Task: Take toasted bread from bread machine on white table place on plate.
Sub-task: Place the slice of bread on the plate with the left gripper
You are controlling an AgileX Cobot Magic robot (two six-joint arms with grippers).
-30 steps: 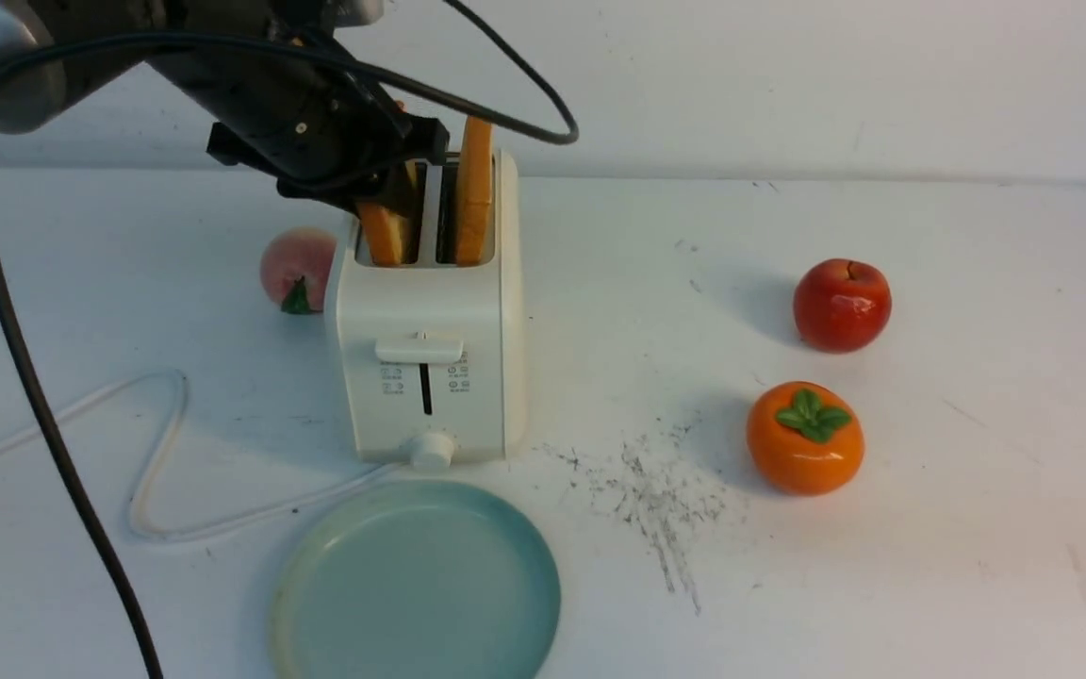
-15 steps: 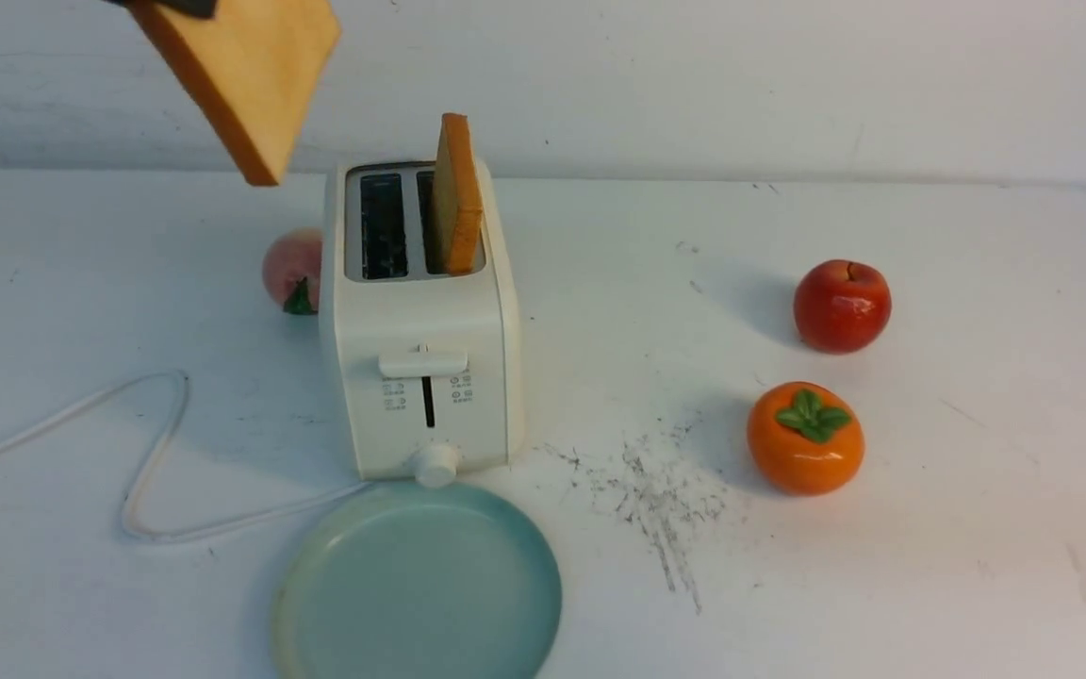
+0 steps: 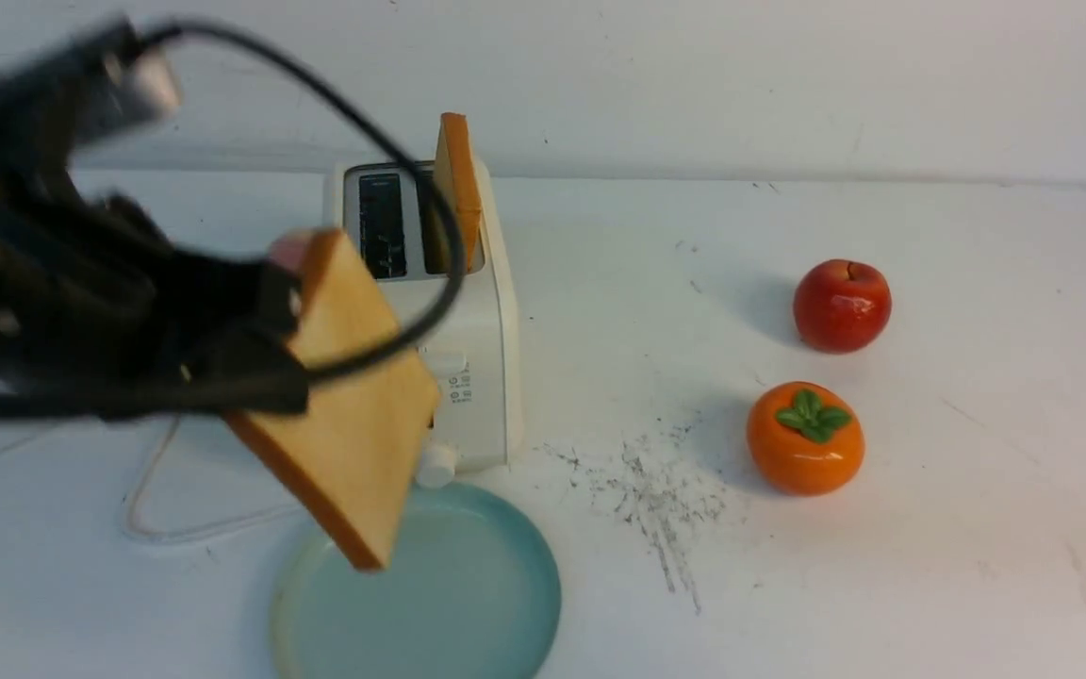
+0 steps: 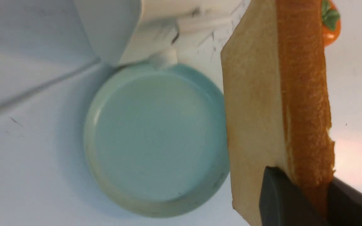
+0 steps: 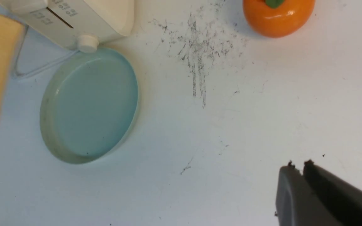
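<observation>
Held toast [image 3: 354, 396]: tilted over the plate's [image 3: 505, 604] 10 o'clock rim, pinched at one crust edge by the left gripper [image 3: 270, 344].
Handling: likely light, stiff and crumbly; grip the edges gently.
Second toast [image 3: 458, 189]: upright in the toaster [image 3: 482, 311].
Right gripper [image 5: 299, 166]: pressed together, empty.
Table [image 3: 882, 585]: flat and scuffed; the apple [image 3: 842, 305] is well apart, at 3 o'clock of the toaster.

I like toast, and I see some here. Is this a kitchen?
Probably not a real kitchen; more likely a robot practice table. The scuffed white table carries a toaster, a plate and a glossy, toy-looking apple, and the left gripper holds the toast.
</observation>
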